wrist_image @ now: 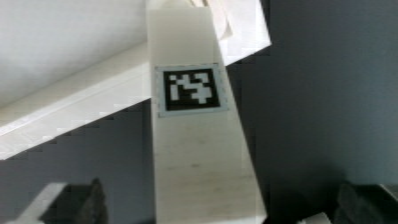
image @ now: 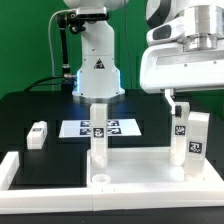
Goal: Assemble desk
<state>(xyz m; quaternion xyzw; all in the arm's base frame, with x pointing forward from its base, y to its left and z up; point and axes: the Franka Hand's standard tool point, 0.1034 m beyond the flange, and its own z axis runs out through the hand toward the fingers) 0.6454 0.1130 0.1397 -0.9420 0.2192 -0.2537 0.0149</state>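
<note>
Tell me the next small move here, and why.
Probably close the fingers on the leg at the exterior view's right. The wrist view shows them open with a gap on each side of it, and it stands upright at the panel's corner, maybe not yet screwed tight.

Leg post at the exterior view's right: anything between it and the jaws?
Nothing visible. In the wrist view the leg post stands between the open jaws, with a gap on each side. The other two upright posts and the flat-lying post are farther left in the exterior view.
</note>
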